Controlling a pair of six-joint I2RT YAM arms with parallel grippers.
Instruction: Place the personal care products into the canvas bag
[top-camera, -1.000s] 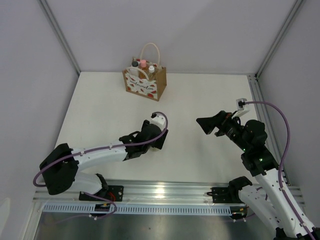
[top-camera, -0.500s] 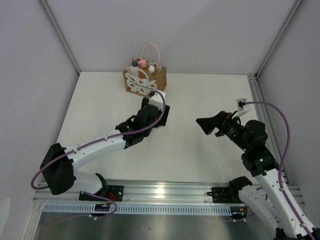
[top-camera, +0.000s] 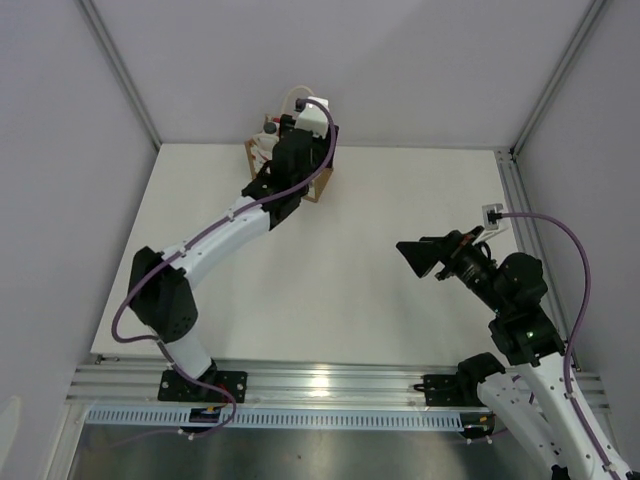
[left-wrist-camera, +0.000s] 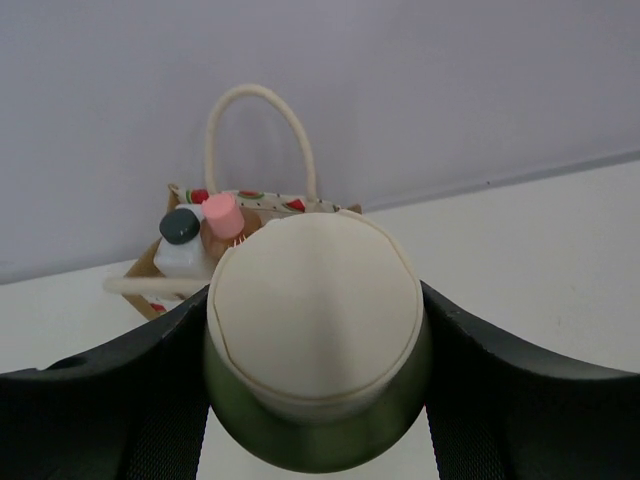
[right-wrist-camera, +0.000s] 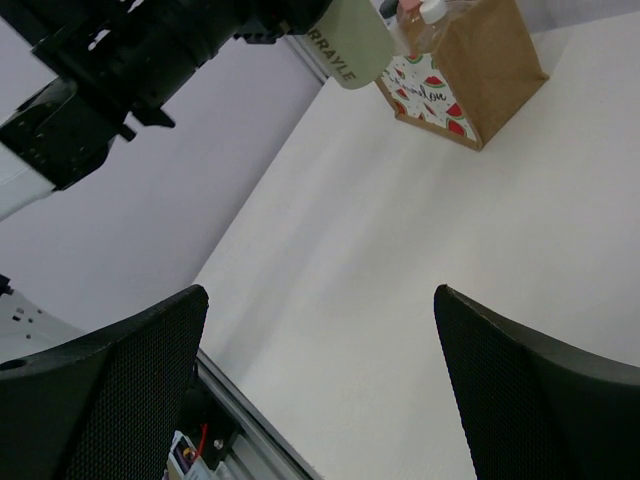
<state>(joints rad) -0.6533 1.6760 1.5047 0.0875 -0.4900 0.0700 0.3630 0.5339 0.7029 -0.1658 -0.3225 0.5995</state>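
My left gripper (left-wrist-camera: 315, 335) is shut on the pale olive-beige bottle (left-wrist-camera: 318, 430), whose cream cap (left-wrist-camera: 315, 310) fills the left wrist view. It holds the bottle in the air just in front of and above the canvas bag (left-wrist-camera: 262, 204). The peach bottle's pink cap (left-wrist-camera: 222, 215) and the black-lidded jar (left-wrist-camera: 180, 228) stand inside the bag. In the top view the left gripper (top-camera: 284, 136) covers most of the bag (top-camera: 323, 182). The right wrist view shows the bag (right-wrist-camera: 470, 85), the held bottle (right-wrist-camera: 350, 40) and a white cap (right-wrist-camera: 432, 10) in the bag. My right gripper (top-camera: 420, 255) is open and empty.
The bag stands at the back edge of the white table (top-camera: 400, 200), close to the grey back wall (top-camera: 400, 70). Its white looped handle (left-wrist-camera: 260, 125) stands upright. Metal frame posts rise at the back corners. The right gripper (right-wrist-camera: 320, 330) hovers over bare table at mid-right.
My left arm has swung from the middle of the table to the back, carrying the olive-beige bottle up to the bag. The right arm has shifted only slightly.
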